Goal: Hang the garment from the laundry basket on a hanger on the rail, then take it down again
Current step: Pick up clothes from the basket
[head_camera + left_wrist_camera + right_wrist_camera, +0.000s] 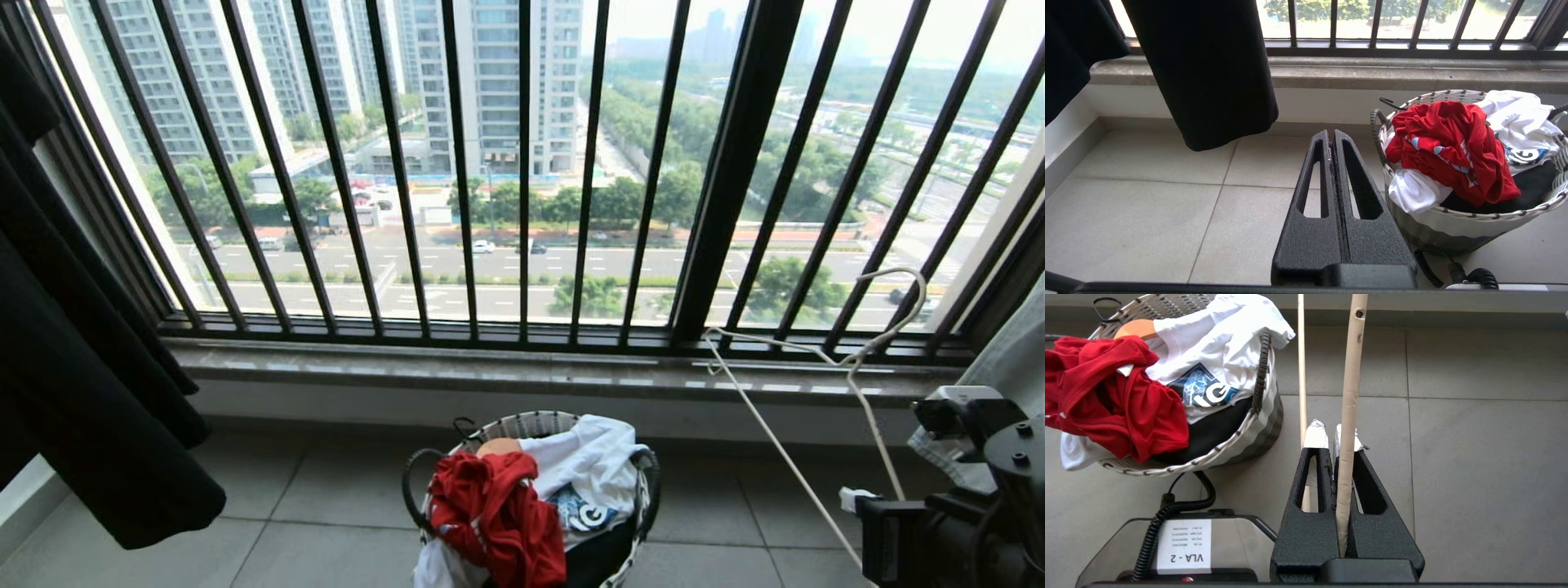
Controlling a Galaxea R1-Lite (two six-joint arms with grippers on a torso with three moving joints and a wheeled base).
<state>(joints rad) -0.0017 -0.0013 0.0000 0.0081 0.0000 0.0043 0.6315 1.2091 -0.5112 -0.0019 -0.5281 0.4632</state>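
The red garment point(498, 506) lies crumpled on top of the laundry basket point(522, 423) on the tiled floor below the window. In the left wrist view the garment point(1453, 151) fills the basket point(1437, 96) just beside my left gripper point(1331, 136), which is shut and empty. At the lower right, my right gripper point(854, 498) is shut on the cream-white hanger point(857, 359), whose hook curves up against the window bars. The right wrist view shows the hanger's wire point(1349, 396) clamped between the jaws of the gripper point(1331, 435), beside the basket point(1167, 469). The rail is out of view.
A black shirt point(82, 367) hangs at the left, down to near the floor. Dark window bars point(522, 163) and a stone sill point(522, 369) stand behind the basket. White printed clothes point(588, 457) share the basket. My base point(1184, 547) sits close by it.
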